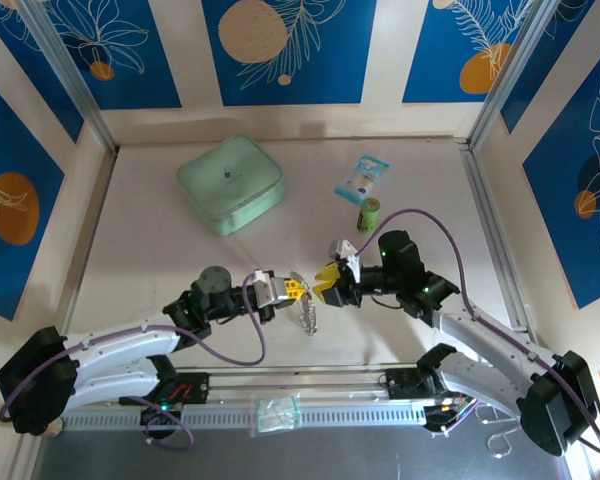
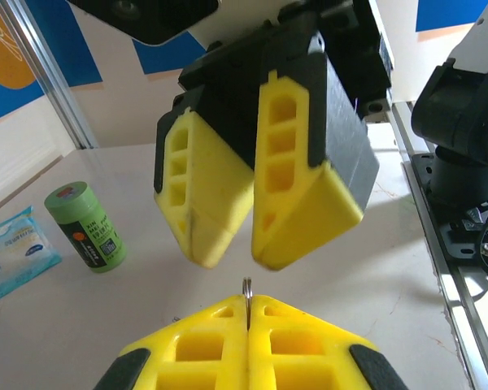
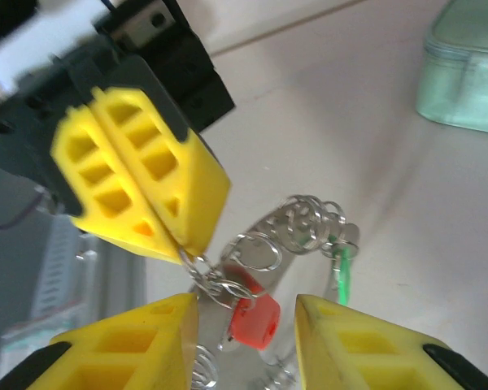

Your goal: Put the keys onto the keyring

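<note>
Grippers facing each other at the keyring (image 1: 307, 316)
The left gripper (image 1: 296, 287) is clenching its metal loops; the right gripper (image 3: 248, 307) is hanging released, fingers either side of the red key (image 3: 254, 318)

R gripper (image 3: 244, 313): own yellow fingers at 7 and 5 o'clock, jaws apart, nothing clamped. In the gap btwn them hangs the red key (image 3: 256, 318) (contact w/ either pad unclear). L gripper (image 3: 187, 244) at 10 o'clock, fingers pressed together, tips pinching the keyring (image 3: 301, 221) at its wire loops. At 4 o'clock of the loops dangles the green key (image 3: 342, 276). Mint pouch (image 3: 468, 73) at 2 o'clock, on pale table (image 3: 333, 106).
</note>
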Robot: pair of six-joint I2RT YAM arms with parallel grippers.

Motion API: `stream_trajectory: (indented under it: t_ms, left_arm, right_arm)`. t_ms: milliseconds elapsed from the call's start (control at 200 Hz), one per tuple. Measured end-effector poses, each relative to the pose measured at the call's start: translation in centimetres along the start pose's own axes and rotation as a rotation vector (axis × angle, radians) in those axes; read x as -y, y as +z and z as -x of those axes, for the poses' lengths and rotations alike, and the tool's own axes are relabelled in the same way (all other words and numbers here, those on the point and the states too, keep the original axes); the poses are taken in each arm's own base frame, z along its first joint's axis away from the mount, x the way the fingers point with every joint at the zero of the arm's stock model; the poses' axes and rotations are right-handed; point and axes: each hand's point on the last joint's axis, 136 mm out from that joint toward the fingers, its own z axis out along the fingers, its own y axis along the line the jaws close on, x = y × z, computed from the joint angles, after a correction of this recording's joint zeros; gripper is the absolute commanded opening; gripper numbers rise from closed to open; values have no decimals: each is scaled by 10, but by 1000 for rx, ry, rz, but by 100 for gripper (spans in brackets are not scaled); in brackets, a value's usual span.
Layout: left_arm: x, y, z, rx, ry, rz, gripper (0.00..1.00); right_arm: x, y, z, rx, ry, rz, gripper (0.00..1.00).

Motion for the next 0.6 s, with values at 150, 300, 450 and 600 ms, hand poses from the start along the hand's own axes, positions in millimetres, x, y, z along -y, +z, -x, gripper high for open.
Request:
stream_trajectory:
  t_ms: [150,300,450,600]
  left_arm:
    - [1,-4,3,20,5,6,0]
    - [0,-12,15,63,11,26,0]
    - [-1,-21,29,110,26,45,0]
    - [-1,-27,36,140,26,54,0]
  right_arm:
    - [15,1,-8,-34,-73,-103,36]
    - [9,9,-20,-82,-181,-115,36]
    - [12,13,-29,-103,-241,-144,36]
    - [10,23,-30,-105,-310,-140,37]
